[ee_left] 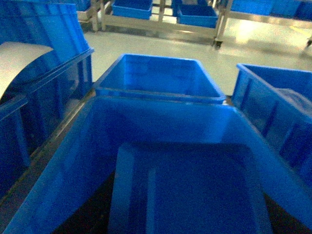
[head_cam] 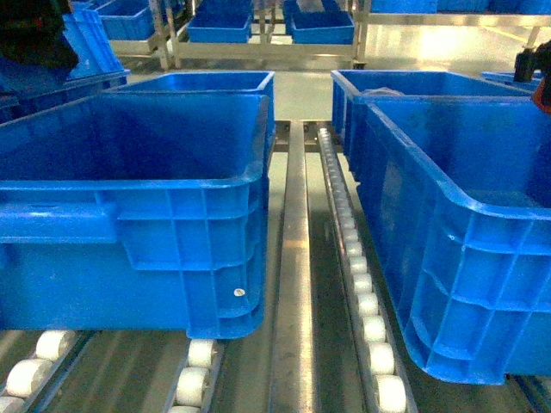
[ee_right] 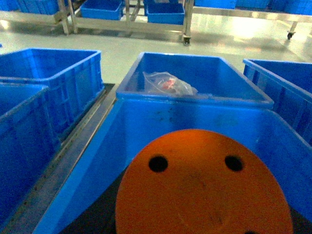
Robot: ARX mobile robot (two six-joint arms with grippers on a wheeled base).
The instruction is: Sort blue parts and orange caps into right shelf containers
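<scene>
A blue part (ee_left: 190,190) fills the bottom of the left wrist view, close to the lens, with dark fingers (ee_left: 90,212) at its sides. It hangs over the open blue container (ee_left: 161,119). In the right wrist view an orange cap (ee_right: 202,190) shows its flat pitted end, held above a right shelf container (ee_right: 146,126). In the head view the left gripper (head_cam: 30,39) is a dark shape at the top left. The right gripper (head_cam: 538,77) shows at the far right edge above the near right container (head_cam: 456,215).
Behind the near right container stands another blue bin (ee_right: 195,73) holding a clear bag of red-orange pieces (ee_right: 168,84). Two blue bins (head_cam: 138,215) (head_cam: 207,82) sit on the left lane. White rollers (head_cam: 366,301) and a metal rail (head_cam: 293,284) run between lanes. More racks stand across the floor.
</scene>
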